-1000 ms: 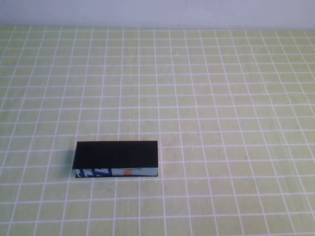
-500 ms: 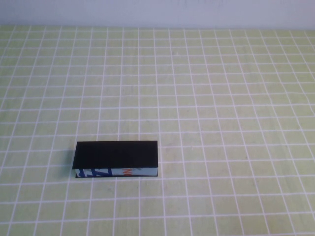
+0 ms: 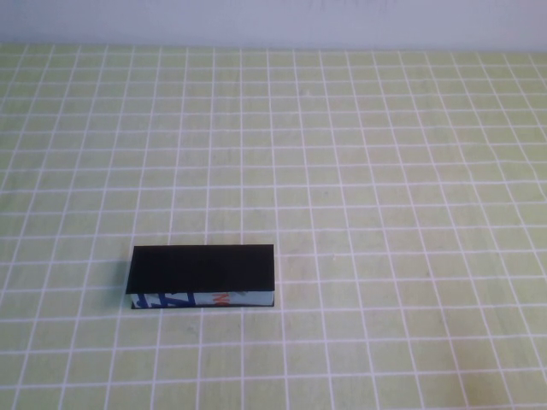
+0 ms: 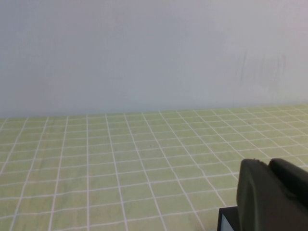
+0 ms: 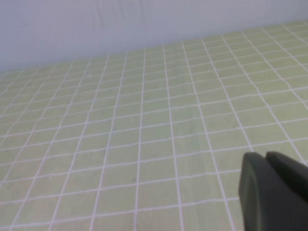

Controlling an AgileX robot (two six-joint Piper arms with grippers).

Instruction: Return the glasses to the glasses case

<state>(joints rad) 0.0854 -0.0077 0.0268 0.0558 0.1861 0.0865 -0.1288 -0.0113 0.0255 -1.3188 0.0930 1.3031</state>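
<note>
The glasses case (image 3: 202,269) lies shut on the green checked cloth at the front left, black lid up, its light blue printed front side facing the near edge. The glasses are out of view. Neither arm shows in the high view. In the left wrist view my left gripper (image 4: 268,162) is shut with nothing between its fingers, high above the table, with a corner of the glasses case (image 4: 226,220) showing beyond them. In the right wrist view my right gripper (image 5: 265,155) is shut too, holding nothing, over bare cloth.
The green cloth with a white grid (image 3: 385,171) covers the whole table. A pale wall (image 3: 273,21) runs along the far edge.
</note>
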